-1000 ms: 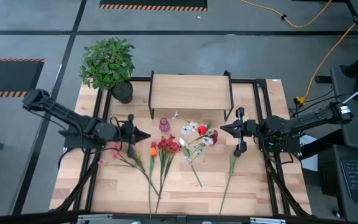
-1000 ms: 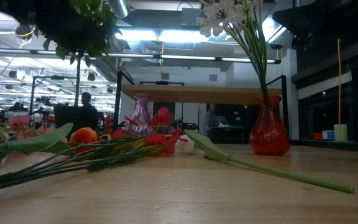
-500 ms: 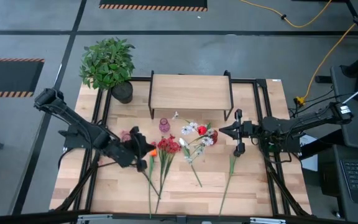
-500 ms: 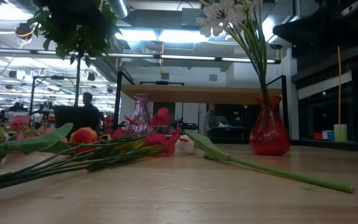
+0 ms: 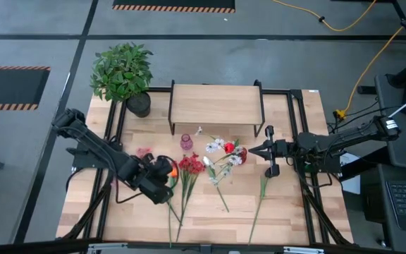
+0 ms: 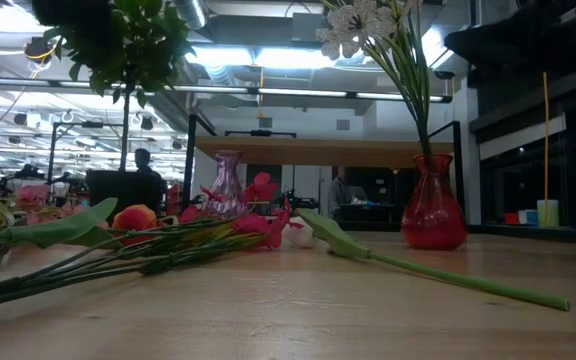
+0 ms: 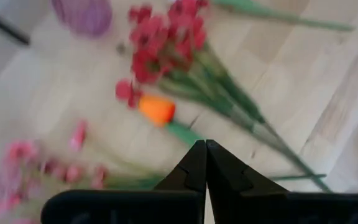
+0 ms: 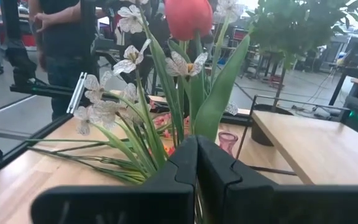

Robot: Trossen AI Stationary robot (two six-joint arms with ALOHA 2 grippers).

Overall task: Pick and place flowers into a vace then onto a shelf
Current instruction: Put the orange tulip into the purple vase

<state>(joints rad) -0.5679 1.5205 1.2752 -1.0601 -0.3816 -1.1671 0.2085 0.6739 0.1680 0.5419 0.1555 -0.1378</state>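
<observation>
Centrally, left pincer (image 5: 166, 172), fingers pressed together, hovers over flowers (image 5: 187, 167) lying lower-centre on the bench (image 5: 287, 212); descending unopened, it would likely shove stems aside instead of grasping.

Left wrist view blurred: pink flowers (image 7: 27, 165) smeared; purple vase (image 7: 82, 14) cropped by edge.

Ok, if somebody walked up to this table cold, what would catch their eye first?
Probably the red vase holding tall white flowers near the table's middle, with loose red and orange flowers lying flat beside it. Next, the left claw, shut, hovering over the orange bloom. The bushy potted plant at the far left corner and the bare shelf at the back come after.
</observation>
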